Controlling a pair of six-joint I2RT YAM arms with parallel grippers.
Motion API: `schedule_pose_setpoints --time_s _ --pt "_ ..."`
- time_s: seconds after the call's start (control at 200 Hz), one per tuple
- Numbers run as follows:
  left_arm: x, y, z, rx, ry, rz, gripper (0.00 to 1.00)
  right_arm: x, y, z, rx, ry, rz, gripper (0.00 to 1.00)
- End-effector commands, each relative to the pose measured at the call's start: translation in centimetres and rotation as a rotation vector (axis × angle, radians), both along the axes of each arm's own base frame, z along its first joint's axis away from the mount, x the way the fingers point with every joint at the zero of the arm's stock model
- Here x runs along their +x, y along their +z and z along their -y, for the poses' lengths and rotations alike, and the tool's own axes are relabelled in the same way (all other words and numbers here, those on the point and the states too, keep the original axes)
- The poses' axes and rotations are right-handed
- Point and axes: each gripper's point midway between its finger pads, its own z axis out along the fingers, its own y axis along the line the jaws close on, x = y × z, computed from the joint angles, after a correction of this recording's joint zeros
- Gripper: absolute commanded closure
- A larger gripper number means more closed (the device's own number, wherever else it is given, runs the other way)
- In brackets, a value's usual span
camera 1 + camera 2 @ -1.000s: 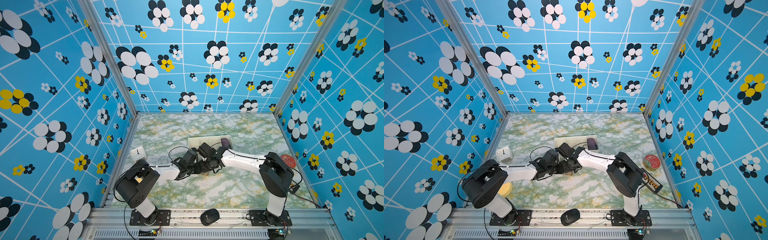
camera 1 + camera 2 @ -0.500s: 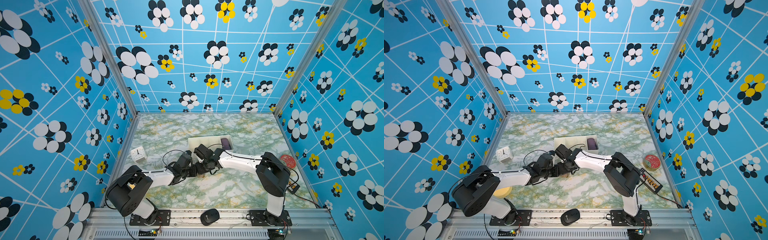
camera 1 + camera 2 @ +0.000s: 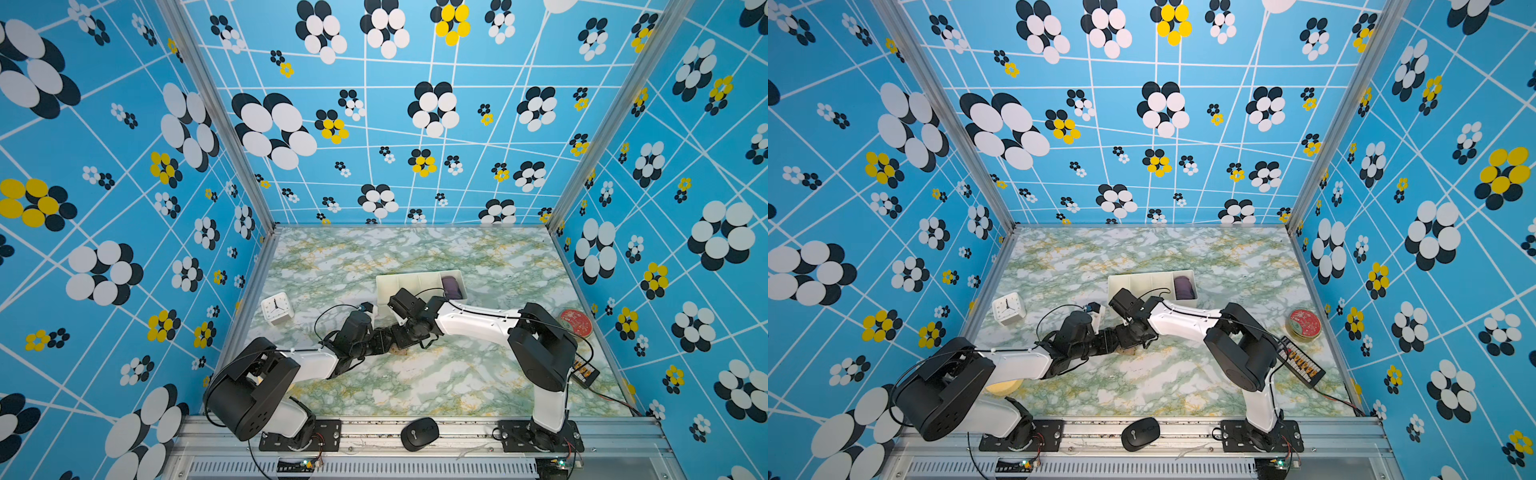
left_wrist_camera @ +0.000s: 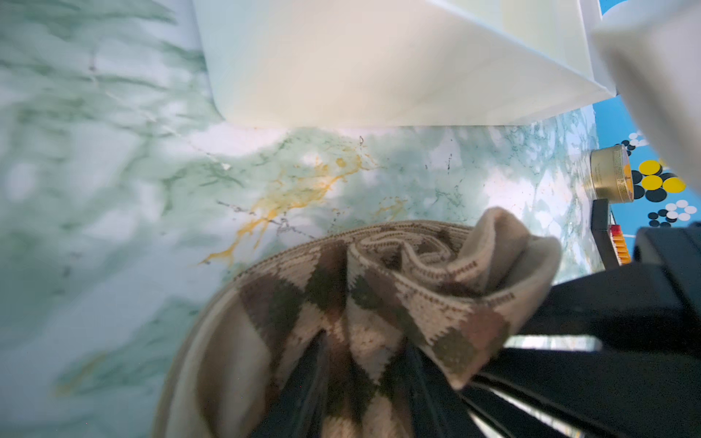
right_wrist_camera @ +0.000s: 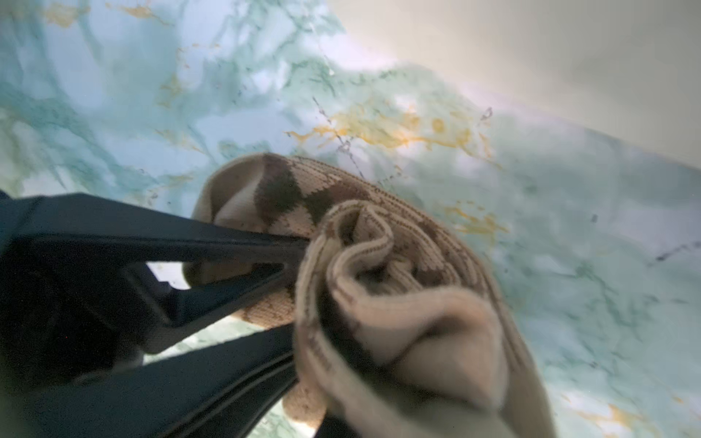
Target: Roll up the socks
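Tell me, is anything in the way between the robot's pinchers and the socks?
No, nothing visible is in the way. The right gripper is pinching the rolled socks, and the left gripper has its fingers in the fabric too. The white tray stands apart from them.

Both our arms lie low over the counter (image 3: 415,386) and meet just in front of the white tray (image 3: 399,282). Our left arm (image 3: 307,365) reaches from its base toward the tray's near left corner, its forearm almost level. Our right arm (image 3: 473,322) folds at the elbow and runs along the tray's front wall toward that corner. The two grippers face each other, tip to tip. Our right gripper (image 4: 523,337) is clamped on the rolled socks (image 4: 379,284). Our left gripper (image 4: 364,364) has its fingers (image 5: 265,242) pushed into the roll, slightly apart; whether they pinch it we cannot tell.
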Motion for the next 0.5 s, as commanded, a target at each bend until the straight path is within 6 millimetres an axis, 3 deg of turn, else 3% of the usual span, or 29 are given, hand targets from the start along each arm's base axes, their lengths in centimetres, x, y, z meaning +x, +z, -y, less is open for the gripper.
schedule_pose_setpoints --time_s 0.0,0.2,0.33,0.495 --pt "-5.2 -3.6 -0.8 0.059 -0.095 -0.214 0.69 -5.9 -10.5 3.5 -0.207 0.069 -0.214 0.88" --pt "-5.4 -4.0 -1.4 0.088 -0.093 -0.232 0.84 -5.6 -10.4 3.4 -0.2 0.064 -0.199 0.9" --pt "-5.2 -3.6 -1.9 0.126 -0.09 -0.23 0.83 -5.5 -10.0 3.3 -0.184 0.056 -0.185 0.9" --pt "-4.8 -2.0 -2.5 0.181 -0.087 -0.205 0.75 -5.3 -9.8 3.9 -0.205 0.048 -0.17 0.91"
